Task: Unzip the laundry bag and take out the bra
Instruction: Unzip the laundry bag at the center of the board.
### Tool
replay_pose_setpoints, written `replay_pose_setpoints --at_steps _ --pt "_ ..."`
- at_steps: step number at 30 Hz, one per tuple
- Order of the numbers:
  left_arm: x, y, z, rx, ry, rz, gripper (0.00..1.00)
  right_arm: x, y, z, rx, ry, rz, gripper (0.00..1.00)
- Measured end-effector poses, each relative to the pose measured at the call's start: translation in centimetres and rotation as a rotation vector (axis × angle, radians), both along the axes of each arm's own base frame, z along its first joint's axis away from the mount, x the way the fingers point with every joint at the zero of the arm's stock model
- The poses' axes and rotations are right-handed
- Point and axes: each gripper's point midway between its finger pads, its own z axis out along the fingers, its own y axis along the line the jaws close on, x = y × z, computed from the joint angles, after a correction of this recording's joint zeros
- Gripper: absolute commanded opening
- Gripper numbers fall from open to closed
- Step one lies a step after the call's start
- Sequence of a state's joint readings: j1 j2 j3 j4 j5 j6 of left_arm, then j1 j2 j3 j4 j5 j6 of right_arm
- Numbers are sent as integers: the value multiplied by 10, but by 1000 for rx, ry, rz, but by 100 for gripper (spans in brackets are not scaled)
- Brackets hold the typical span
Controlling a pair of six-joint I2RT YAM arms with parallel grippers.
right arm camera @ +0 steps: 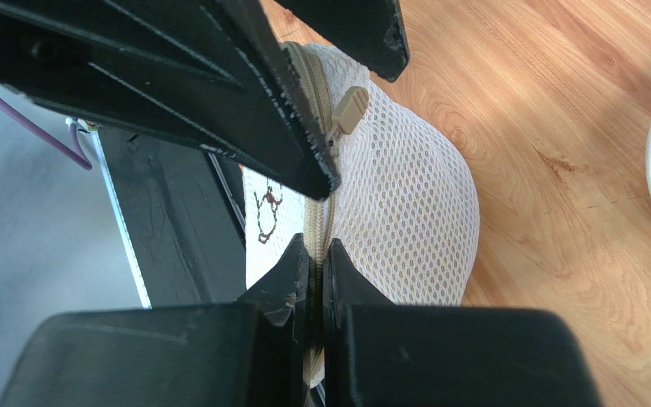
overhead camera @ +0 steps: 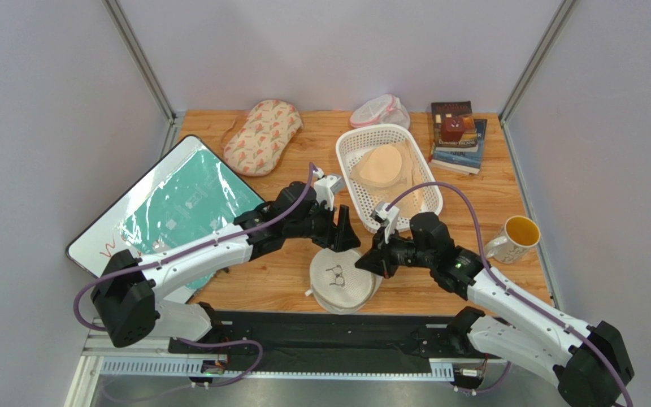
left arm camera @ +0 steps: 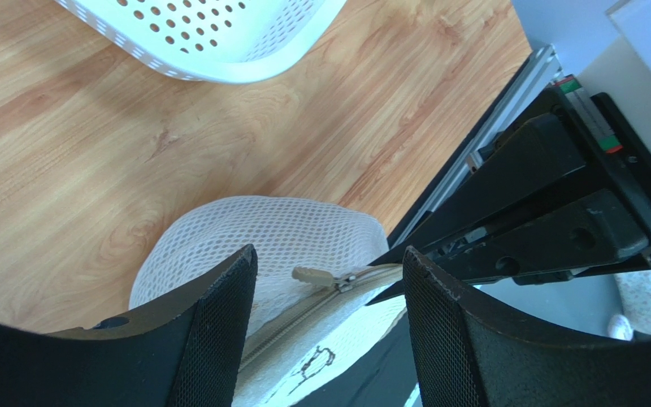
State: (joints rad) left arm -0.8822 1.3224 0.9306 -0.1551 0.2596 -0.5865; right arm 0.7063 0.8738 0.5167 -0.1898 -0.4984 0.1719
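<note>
The laundry bag (overhead camera: 347, 288), round cream-white mesh with a black bra icon, lies at the table's near edge. My left gripper (overhead camera: 343, 236) hovers over its far side. In the left wrist view it (left arm camera: 329, 254) is open, its fingers straddling the beige zip pull (left arm camera: 314, 275) without touching it. My right gripper (overhead camera: 371, 260) is at the bag's right side. In the right wrist view it (right arm camera: 317, 246) is shut on the bag's zip seam (right arm camera: 315, 222), with the zip pull (right arm camera: 352, 108) farther along. The zip looks closed. The mustard bra is hidden.
A white perforated basket (overhead camera: 342, 158) holds a pale peach bra (overhead camera: 380, 165) behind the grippers. An oval orange-patterned bag (overhead camera: 263, 136), a small pink-trimmed mesh bag (overhead camera: 380, 110) and books (overhead camera: 456, 136) lie at the back. A mug (overhead camera: 517, 236) stands right, a green board (overhead camera: 176, 208) left.
</note>
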Motion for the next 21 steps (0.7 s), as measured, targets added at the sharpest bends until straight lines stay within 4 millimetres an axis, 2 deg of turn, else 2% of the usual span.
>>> replay_pose_setpoints --at_steps 3,8,13,15,21 --pt "-2 -3 3 -17 10 -4 68 1 1 0 -4 0 1 0" --pt "-6 -7 7 -38 15 -19 60 1 1 1 -3 -3 2 0" --pt "-7 -9 5 -37 17 -21 43 1 1 1 -3 -3 5 0" --pt "-6 -9 4 -33 18 -17 43 0 2 1 -3 -3 8 0" --pt "-6 -10 2 -29 21 -14 27 0 2 0 -4 -5 10 0"
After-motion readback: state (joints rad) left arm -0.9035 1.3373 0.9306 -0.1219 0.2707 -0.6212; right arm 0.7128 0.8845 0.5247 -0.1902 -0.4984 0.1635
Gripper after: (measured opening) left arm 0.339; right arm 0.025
